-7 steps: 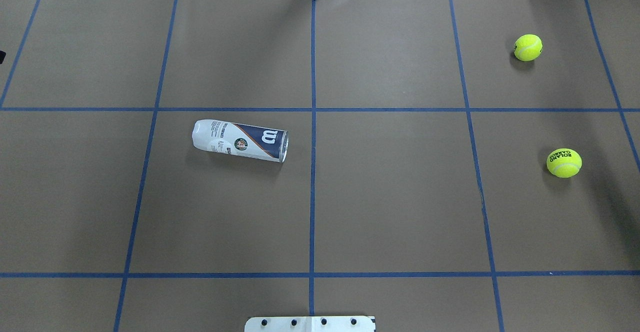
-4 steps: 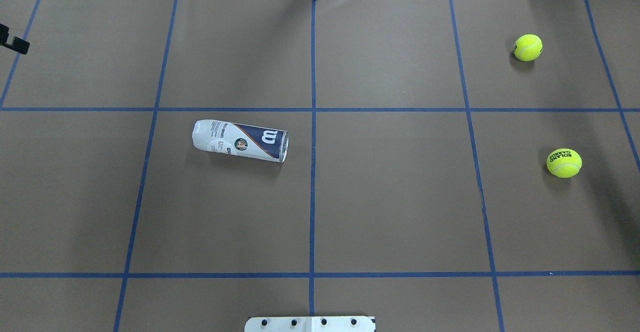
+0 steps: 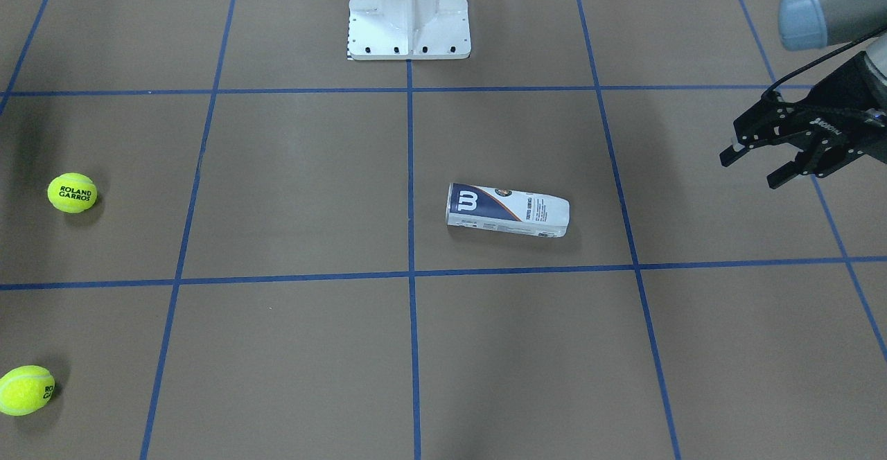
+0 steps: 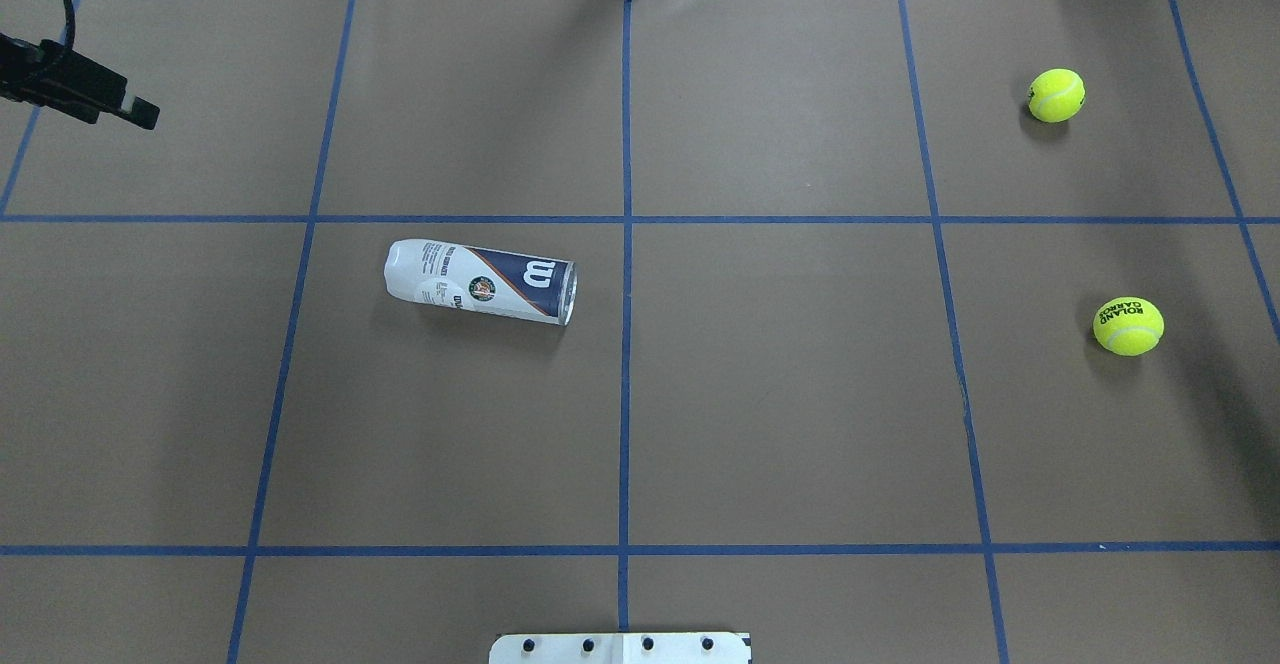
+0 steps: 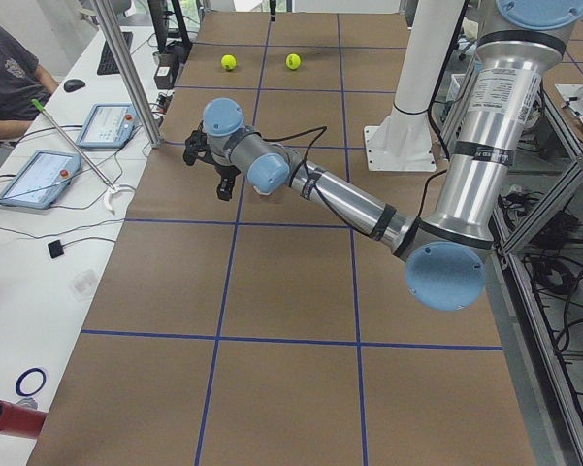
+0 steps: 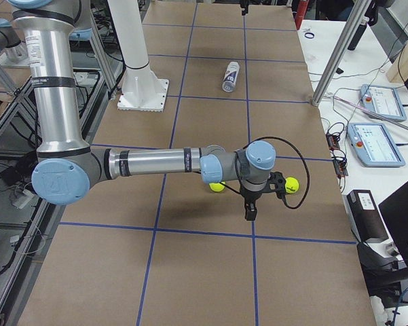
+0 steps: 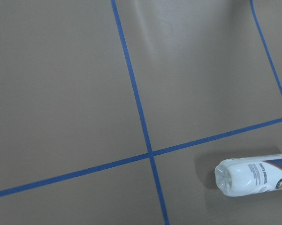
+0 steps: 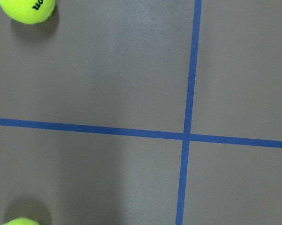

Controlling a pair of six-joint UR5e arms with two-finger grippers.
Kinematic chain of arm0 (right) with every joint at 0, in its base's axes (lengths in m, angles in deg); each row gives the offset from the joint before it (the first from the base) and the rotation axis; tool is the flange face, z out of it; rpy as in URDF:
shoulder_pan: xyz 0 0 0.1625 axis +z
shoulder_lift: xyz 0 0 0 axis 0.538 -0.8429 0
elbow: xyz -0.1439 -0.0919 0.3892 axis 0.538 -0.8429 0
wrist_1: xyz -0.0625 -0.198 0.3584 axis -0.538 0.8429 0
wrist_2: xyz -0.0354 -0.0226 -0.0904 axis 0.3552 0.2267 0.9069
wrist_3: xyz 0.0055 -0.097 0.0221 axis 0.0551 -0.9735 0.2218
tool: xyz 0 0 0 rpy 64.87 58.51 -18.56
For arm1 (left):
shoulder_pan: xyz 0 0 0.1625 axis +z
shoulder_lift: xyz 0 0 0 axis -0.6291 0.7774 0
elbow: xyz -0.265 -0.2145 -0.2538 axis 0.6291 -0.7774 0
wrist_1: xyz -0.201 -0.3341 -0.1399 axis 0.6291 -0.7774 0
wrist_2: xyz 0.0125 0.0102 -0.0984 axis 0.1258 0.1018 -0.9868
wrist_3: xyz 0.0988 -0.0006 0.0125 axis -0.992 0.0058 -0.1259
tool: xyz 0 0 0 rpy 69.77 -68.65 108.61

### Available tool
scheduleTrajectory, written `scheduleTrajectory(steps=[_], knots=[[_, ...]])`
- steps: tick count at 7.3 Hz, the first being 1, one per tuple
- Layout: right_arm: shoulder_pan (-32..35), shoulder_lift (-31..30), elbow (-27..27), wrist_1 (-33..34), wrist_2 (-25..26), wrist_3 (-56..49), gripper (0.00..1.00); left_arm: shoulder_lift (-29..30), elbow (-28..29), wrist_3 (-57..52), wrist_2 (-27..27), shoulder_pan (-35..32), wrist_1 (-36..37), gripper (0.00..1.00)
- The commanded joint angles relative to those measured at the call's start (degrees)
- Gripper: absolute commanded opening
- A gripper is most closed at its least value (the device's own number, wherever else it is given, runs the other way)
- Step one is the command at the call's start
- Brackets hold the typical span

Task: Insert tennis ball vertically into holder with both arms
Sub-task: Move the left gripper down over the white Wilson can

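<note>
The holder (image 4: 480, 282) lies on its side left of the table's middle, its open mouth toward the centre line; it also shows in the front view (image 3: 508, 210), and its closed end (image 7: 255, 176) in the left wrist view. Two yellow tennis balls (image 4: 1057, 95) (image 4: 1128, 326) rest far right. My left gripper (image 3: 752, 169) hovers open and empty, well apart from the holder, near the far left of the table (image 4: 140, 114). My right gripper (image 6: 251, 212) shows at the top edge of the left view and in the exterior right view, above the two balls (image 8: 28, 9); whether it is open or shut I cannot tell.
The white robot base (image 3: 409, 13) stands at the near middle edge. Blue tape lines divide the brown table into squares. A person sits at a side table with tablets (image 5: 105, 124) beyond the far edge, beside an aluminium post (image 5: 126, 68).
My left gripper has come further into the overhead view from the left edge, moving right. The holder and both balls have not moved.
</note>
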Motion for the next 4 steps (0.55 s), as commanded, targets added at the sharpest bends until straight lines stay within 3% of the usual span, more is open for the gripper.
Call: scheduleTrajectory(steps=[1, 2, 3, 4], knots=[[0.0, -0.1, -0.1, 0.1, -0.1, 0.0, 0.99, 5.4, 1.4, -0.7, 9.4, 8.8, -2.7, 0.88], [0.0, -0.3, -0.2, 0.2, -0.1, 0.0, 0.99, 6.6, 1.4, -2.4, 13.5, 12.5, -2.5, 0.93], [0.0, -0.3, -0.2, 0.3, -0.1, 0.1, 0.99, 6.9, 0.9, -2.5, 13.8, 13.9, -2.8, 0.86], [0.0, -0.3, -0.1, 0.3, -0.1, 0.1, 0.99, 8.1, 0.8, -3.1, 14.5, 15.1, -4.4, 0.89]])
